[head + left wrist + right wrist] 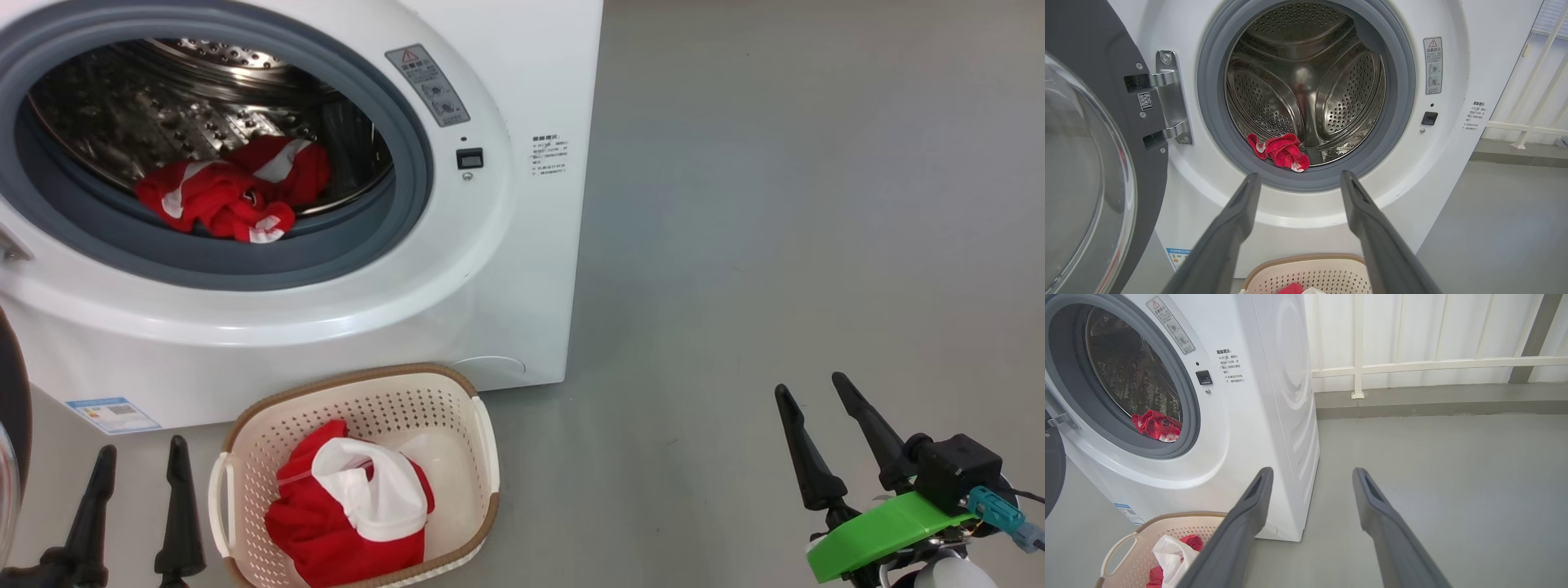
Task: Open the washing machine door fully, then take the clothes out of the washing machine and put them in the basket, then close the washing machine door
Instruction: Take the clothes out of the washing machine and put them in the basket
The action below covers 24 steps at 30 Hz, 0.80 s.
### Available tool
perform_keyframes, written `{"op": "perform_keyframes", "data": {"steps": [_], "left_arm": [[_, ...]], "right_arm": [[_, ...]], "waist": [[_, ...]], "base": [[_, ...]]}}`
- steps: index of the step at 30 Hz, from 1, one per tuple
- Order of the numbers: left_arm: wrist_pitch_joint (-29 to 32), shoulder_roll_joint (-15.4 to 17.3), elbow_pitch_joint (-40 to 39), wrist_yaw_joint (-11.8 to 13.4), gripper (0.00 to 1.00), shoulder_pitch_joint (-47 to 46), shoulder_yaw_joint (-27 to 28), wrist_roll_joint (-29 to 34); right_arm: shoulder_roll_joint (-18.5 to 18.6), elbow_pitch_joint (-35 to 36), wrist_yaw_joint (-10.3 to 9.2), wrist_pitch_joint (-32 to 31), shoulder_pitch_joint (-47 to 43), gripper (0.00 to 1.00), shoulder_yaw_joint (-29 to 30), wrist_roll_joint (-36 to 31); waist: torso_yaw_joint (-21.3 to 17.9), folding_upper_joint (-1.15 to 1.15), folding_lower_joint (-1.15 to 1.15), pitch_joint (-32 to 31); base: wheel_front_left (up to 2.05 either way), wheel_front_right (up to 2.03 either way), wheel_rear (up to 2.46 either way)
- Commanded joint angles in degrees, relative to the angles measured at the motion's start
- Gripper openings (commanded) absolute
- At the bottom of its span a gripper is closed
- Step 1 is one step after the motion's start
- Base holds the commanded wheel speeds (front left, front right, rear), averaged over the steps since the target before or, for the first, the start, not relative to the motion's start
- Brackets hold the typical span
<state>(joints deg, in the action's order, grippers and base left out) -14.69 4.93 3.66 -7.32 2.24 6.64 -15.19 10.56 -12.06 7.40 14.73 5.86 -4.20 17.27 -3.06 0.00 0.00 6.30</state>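
I have the big white front-loading washing machine [522, 269] at ten o'clock of the head view. Its round door [1090, 171], a glossy black ring around a clear glass bowl, stands swung wide at nine o'clock in the left wrist view. The small cream perforated plastic basket with a brown rim [483, 457] sits on the grey floor [775, 204] just before the machine, at six o'clock. One red-and-white garment [233, 196] lies at the front lip of the steel drum [1306, 81]; a second garment [343, 506] lies inside the basket. My left gripper [140, 447] at seven o'clock and right gripper [811, 384] at four o'clock both show fingers spread, empty.
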Motion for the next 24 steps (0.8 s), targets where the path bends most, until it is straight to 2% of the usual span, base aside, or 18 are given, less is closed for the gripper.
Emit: {"op": "perform_keyframes", "data": {"steps": [1,12,19,24], "left_arm": [[-0.3,0.63,-1.44,-0.17,1.0,-0.12,1.67,0.68],[-0.3,0.77,-0.22,-0.17,1.0,-0.77,0.62,0.14],[-0.3,2.76,4.28,-0.17,1.0,-5.43,-1.81,-1.13],[-0.3,5.37,9.28,-0.17,1.0,-13.24,-4.37,-1.04]], "right_arm": [[0.63,1.47,0.09,0.27,-0.25,1.0,-0.72,0.09],[0.52,1.94,0.09,0.27,-0.22,1.0,-0.69,0.03],[0.05,2.57,0.09,0.27,1.26,1.0,-0.61,-0.33],[-0.73,3.08,0.09,0.27,3.59,1.0,-0.74,-0.77]], "waist": [[-0.03,0.0,0.0,0.03],[0.11,0.0,0.0,1.16],[0.47,0.0,0.0,4.73],[0.42,0.0,0.0,9.35]], "base": [[0.0,0.0,0.0],[0.0,0.0,0.0],[0.0,0.0,0.0],[0.0,0.0,0.0]]}}
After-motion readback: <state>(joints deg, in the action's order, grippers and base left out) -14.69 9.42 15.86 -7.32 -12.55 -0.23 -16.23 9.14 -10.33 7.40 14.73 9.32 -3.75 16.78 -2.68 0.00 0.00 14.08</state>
